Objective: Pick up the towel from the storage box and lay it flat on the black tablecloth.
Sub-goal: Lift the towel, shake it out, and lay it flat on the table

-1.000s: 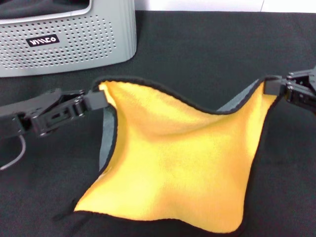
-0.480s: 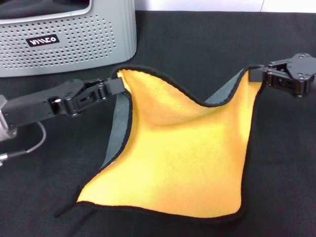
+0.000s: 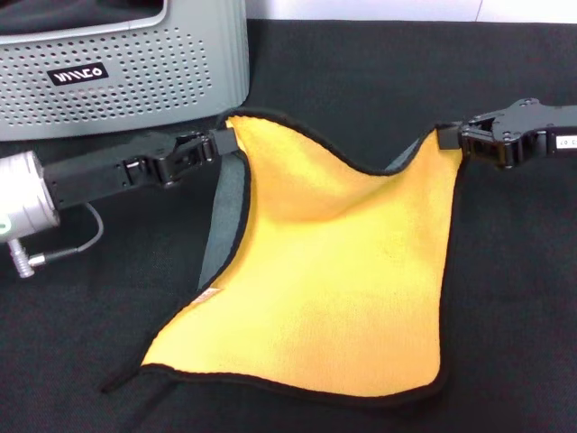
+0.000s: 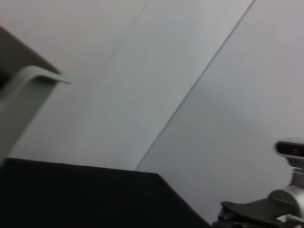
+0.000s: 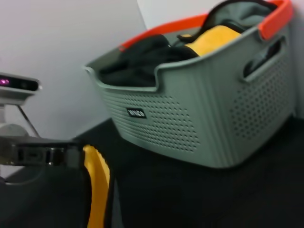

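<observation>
The towel (image 3: 343,271) hangs yellow-orange side up, stretched between my two grippers, its near edge resting on the black tablecloth (image 3: 379,81). Its grey underside shows along the left edge, with a small white tag there. My left gripper (image 3: 219,144) is shut on the towel's far left corner. My right gripper (image 3: 451,139) is shut on the far right corner. The light grey storage box (image 3: 135,81) stands at the far left behind the left gripper. In the right wrist view the box (image 5: 204,114) holds more cloths, and the towel's held corner (image 5: 97,185) shows by the left gripper.
The tablecloth covers the whole table around the towel. A cable (image 3: 63,253) loops from the left arm and back to it. The box has an orange rim (image 5: 280,16) in the right wrist view. A pale wall stands behind the table.
Both grippers have carried the towel's held corners away from me, toward the box side, and closer together. More of the towel's near part now lies on the cloth.
</observation>
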### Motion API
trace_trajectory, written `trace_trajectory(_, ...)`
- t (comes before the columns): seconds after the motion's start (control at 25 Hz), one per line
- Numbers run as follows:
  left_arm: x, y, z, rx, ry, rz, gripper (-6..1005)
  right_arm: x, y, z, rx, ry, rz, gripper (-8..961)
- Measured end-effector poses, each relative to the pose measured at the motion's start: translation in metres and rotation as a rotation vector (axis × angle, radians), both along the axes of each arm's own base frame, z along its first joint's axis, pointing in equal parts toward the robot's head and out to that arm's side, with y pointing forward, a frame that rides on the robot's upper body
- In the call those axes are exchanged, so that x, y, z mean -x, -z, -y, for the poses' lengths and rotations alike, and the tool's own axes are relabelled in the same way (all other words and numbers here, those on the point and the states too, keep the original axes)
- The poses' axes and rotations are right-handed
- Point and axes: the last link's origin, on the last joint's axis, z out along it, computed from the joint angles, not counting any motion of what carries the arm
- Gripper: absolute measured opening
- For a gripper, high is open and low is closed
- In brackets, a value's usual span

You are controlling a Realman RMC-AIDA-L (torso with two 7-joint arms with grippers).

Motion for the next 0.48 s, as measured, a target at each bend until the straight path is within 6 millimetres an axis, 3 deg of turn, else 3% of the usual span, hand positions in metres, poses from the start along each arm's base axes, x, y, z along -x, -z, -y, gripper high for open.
trace_trajectory(0.48, 0.009, 0.028, -0.014, -0.027, -0.076, -0.146, 19, -0.012, 0.029, -0.017, -0.016, 0.070, 0.093, 40)
